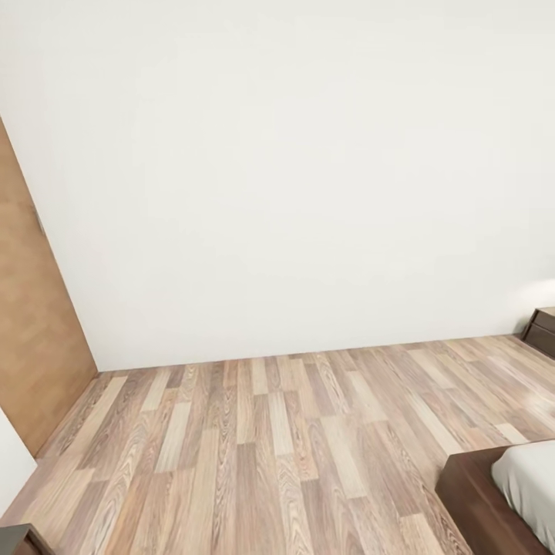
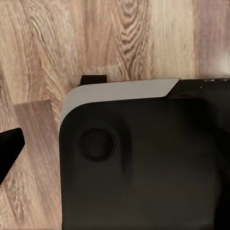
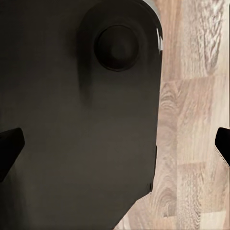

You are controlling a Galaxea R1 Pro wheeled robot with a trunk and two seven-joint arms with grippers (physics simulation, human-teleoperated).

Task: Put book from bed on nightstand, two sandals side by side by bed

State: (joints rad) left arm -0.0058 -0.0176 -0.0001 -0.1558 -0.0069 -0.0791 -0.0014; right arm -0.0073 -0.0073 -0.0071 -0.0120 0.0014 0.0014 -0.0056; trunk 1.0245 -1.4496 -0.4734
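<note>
- One corner of the bed [image 1: 509, 493] sits nearest in the head view, low at the right: dark brown frame edge with the off-white mattress above it.
- One small dark corner of furniture [image 1: 19, 538] shows at the lower left edge; what it belongs to cannot be told.
- Wide wood-plank floor [image 1: 270, 439] runs open from the near edge to the wall, bare between the bed corner and the left side.
- One brown door panel [image 1: 31, 347] stands along the left, meeting the floor at a slanted line.
- One dark wooden piece [image 1: 543, 327] shows partly at the far right edge against the wall, with a pale glow on the wall above it; it may be the nightstand, too little visible to be sure.
- Plain white wall [image 1: 293, 169] closes the far side.
- Left wrist view: dark robot body [image 2: 143, 167] with a grey rim over floor planks; one dark fingertip [image 2: 9, 148] at the edge; jaws' state cannot be told.
- Right wrist view: two dark fingertips [image 3: 9, 148] at opposite edges, jaws wide apart, holding nothing, above the robot's black housing [image 3: 81, 105] and the floor.
</note>
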